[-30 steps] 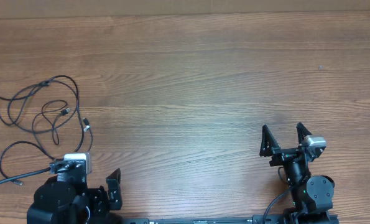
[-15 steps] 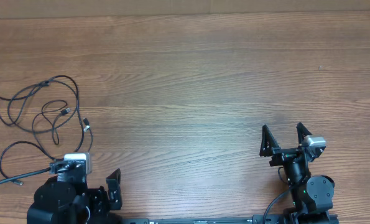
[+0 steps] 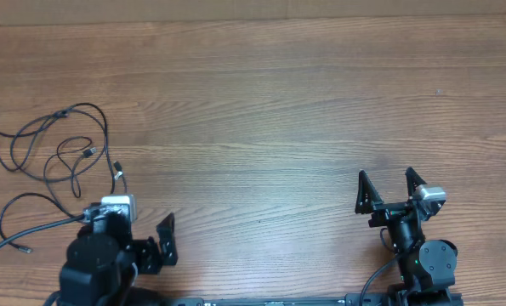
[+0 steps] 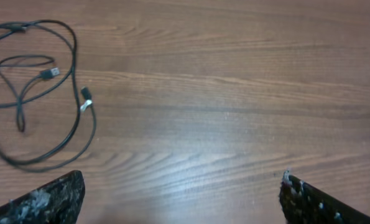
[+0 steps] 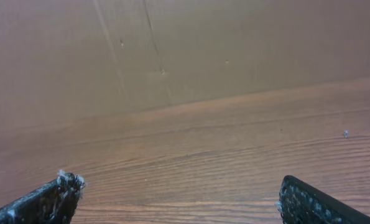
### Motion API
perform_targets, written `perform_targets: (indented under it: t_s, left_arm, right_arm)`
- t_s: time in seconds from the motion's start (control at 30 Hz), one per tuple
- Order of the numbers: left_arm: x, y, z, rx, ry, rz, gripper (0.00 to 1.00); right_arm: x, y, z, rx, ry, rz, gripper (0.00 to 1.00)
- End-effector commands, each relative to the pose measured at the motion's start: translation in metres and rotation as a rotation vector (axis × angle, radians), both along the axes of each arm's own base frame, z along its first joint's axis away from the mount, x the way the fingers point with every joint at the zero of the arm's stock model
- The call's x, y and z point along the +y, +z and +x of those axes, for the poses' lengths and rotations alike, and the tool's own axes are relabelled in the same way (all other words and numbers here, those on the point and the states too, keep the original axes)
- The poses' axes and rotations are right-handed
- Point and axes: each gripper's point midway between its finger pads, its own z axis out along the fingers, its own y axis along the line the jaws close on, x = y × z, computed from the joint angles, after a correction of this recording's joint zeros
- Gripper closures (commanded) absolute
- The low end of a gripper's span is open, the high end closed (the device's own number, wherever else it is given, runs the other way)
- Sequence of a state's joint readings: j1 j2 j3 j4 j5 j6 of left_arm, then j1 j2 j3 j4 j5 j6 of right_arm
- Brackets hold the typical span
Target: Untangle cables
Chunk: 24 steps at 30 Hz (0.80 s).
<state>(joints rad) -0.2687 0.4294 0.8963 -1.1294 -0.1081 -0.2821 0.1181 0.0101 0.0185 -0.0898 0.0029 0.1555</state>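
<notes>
Thin black cables point(image 3: 105, 127) lie in tangled loops on the wooden table at the far left, their plug ends loose. In the left wrist view the cables point(image 4: 74, 68) fill the upper left, with a plug point(image 4: 50, 73) inside one loop. My left gripper point(image 3: 138, 234) is open and empty near the front edge, just right of and below the tangle. Its fingertips point(image 4: 54, 196) show wide apart over bare wood. My right gripper point(image 3: 389, 189) is open and empty at the front right, far from the cables. Its own view point(image 5: 178, 199) shows only bare wood and the cardboard wall.
The wooden table point(image 3: 278, 110) stretches across the view. A brown cardboard wall point(image 5: 172, 50) stands behind the far edge. One cable end point(image 3: 19, 248) trails toward the front left corner beside the left arm's base.
My left arm has moved away from the front edge and a little right, closer to the cables. The right arm and the cables have not moved.
</notes>
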Motion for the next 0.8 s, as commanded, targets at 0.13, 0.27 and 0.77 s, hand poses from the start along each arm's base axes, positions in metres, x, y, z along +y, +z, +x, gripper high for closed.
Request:
perform_targets:
  t_s: [0.13, 0.27, 0.77]
  left_arm:
    - [-0.003, -0.025, 0.028, -0.154, 0.016, -0.016, 0.01]
    - [-0.006, -0.027, 0.042, -0.261, 0.017, -0.04, 0.0]
    - [-0.007, -0.016, 0.063, -0.596, -0.011, 0.007, 0.01]
  right_arm:
    - [0.001, -0.002, 0.0, -0.003, 0.005, -0.007, 0.0]
    - [0.001, -0.002, 0.0, -0.003, 0.005, -0.007, 0.0]
    - [0.001, -0.002, 0.0, -0.003, 0.005, -0.007, 0.0]
